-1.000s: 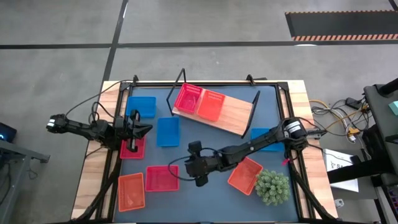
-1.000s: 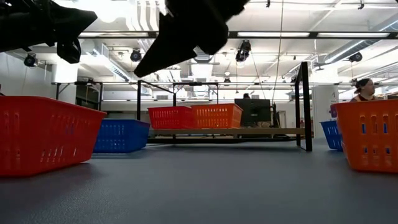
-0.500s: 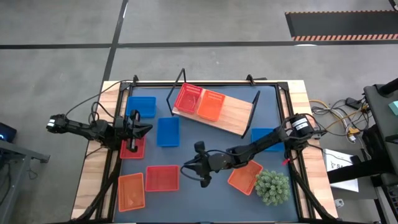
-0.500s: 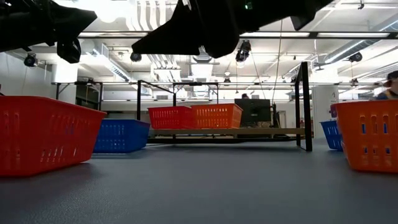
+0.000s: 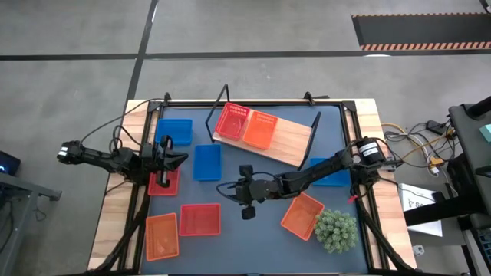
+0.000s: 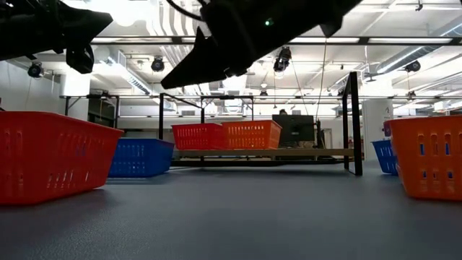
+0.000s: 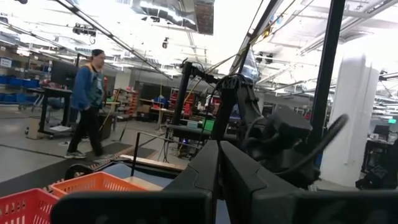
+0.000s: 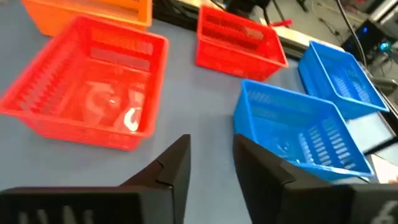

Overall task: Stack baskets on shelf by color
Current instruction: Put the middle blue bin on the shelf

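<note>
Baskets: we are seeing a red basket [image 5: 231,120] and an orange one [image 5: 261,129] already sitting side by side on the shelf [image 5: 288,142], well beyond our right gripper [image 5: 227,191]; the rest are lying loose on the table [image 5: 253,238].
Right gripper: we are hovering it over the bare middle of the table, holding nothing, fingers [image 8: 171,167] parted with a clear gap.
Nearest baskets: a blue basket [image 8: 298,132] is lying just ahead of the fingertips to one side and a red one [image 8: 93,112] just ahead to the other; a second red basket [image 8: 239,38] and a second blue one [image 8: 339,78] are lying farther out past them.
Behind the right gripper: an orange basket [image 5: 301,216] is resting beside the green plant [image 5: 336,230].
Left gripper: we are parking it [image 5: 182,159] with the fingers pressed together, empty, above a red basket [image 5: 163,182] at the table's left side.
Handling: we are judging these to be light, thin mesh plastic, springy rather than stiff (a hard pinch would likely flex the wall), and smooth enough to slide.
Where to hold: we are favouring a pinch over one rim wall near its middle, one finger inside and one outside.
</note>
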Available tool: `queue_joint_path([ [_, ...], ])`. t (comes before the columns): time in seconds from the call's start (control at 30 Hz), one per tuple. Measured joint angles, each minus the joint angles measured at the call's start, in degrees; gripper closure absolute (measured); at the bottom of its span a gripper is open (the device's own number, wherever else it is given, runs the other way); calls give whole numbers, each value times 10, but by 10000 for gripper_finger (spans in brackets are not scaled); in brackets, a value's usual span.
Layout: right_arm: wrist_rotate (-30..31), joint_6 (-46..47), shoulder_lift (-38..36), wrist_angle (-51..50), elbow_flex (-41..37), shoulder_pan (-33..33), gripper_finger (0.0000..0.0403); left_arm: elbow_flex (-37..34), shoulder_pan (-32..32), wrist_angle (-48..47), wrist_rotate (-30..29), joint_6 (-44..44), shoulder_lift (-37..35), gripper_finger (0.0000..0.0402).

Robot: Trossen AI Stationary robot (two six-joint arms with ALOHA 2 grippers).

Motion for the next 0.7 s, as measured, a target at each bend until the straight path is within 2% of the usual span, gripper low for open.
queue_joint_path([
  [0.23,0,8,27,-50,72,-14,232,0,0,0,0,0,0,402],
  [0.5,-8,-9,111,-155,211,-51,222,0,0,0,-2,3,3,402],
  [0.7,-90,3,187,-214,318,-87,227,0,0,0,-3,3,4,402],
])
